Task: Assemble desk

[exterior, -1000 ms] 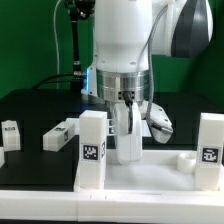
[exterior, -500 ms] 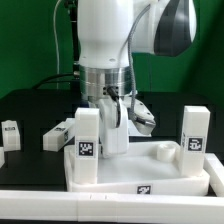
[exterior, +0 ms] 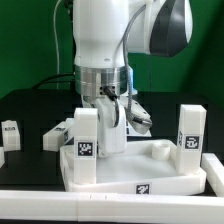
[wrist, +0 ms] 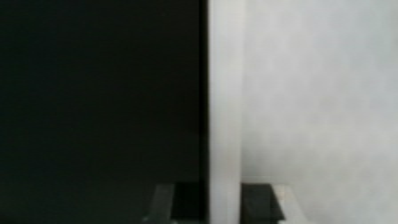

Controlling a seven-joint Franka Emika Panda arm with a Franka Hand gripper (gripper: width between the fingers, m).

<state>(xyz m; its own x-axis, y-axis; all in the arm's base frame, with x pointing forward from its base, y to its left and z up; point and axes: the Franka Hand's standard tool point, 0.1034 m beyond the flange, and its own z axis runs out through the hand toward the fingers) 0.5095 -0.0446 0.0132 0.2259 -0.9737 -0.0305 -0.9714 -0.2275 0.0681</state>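
Upright in tabletop (exterior: 165,178), near leg (exterior: 87,146), far leg (exterior: 190,130), fingers (exterior: 101,148) seemingly clamping tabletop rim.

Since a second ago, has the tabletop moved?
Yes. The tabletop shifted toward the exterior view's left, its left-hand leg closing on the loose leg, which stayed put.

No legible words, brands or numbers. Only black-and-white square tags (exterior: 87,150): on near leg (exterior: 87,125), leg at exterior view's right (exterior: 191,120), tabletop rim (exterior: 120,187), loose leg (exterior: 10,133).
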